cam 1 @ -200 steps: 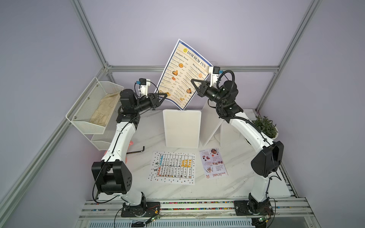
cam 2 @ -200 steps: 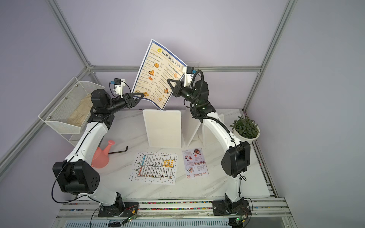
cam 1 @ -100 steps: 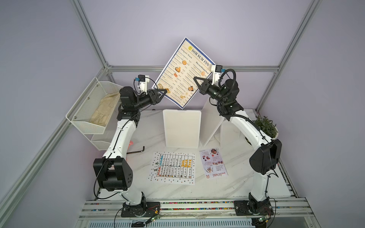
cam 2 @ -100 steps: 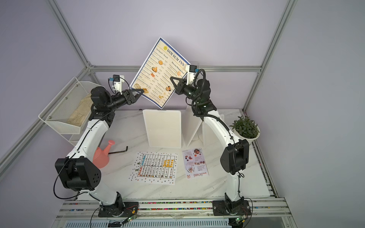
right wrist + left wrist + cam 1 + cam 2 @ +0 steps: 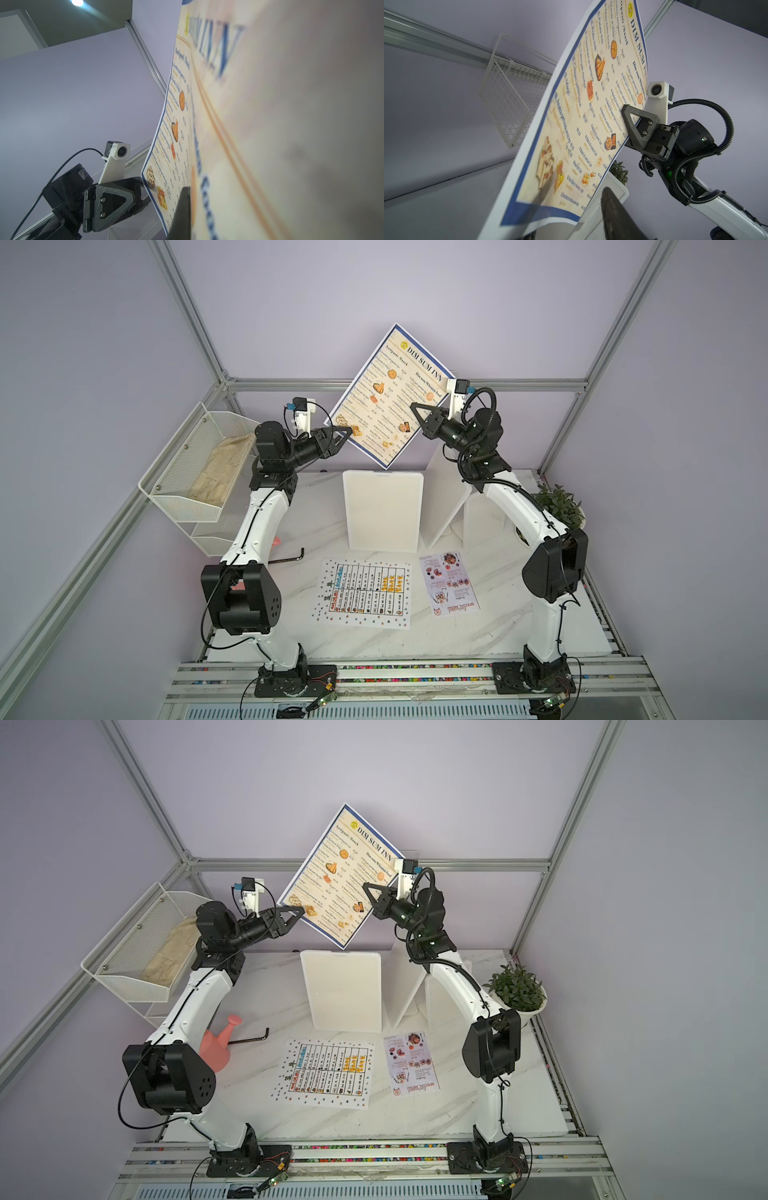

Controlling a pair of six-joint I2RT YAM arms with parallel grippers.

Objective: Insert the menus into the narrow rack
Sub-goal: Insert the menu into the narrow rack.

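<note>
DIM SUM INN menu (image 5: 388,396) held aloft above the back of the table (image 5: 498,626), tilted on a diagonal, one corner pointing up, printed face toward the cameras in both top views. Right gripper (image 5: 417,412) pinched shut on the sheet's right edge; the left wrist view shows its black triangular fingers (image 5: 636,124) closed on the blue border with paper between them. Left gripper (image 5: 348,433) at the sheet's lower left corner, jaws partly apart; the right wrist view shows one finger (image 5: 108,204) just beside the paper's edge, but whether the paper sits between the jaws or is touched I cannot tell. Sheet bows slightly between the two arms. Grid-table menu (image 5: 365,593) lies flat on the marble-look tabletop near the front, the SPECIAL MENU leaflet (image 5: 449,583) just beside it to the right, apart from it. Behind them a white flat panel (image 5: 382,510) stands upright, with a white folded stand (image 5: 446,497) at its right. White wire-mesh rack (image 5: 195,464) mounted at the left wall, something pale beige lying in its upper basket. Potted plant (image 5: 515,990) at the right rear; pink watering can (image 5: 220,1044) and a hex key (image 5: 249,1038) near the left arm.
</note>
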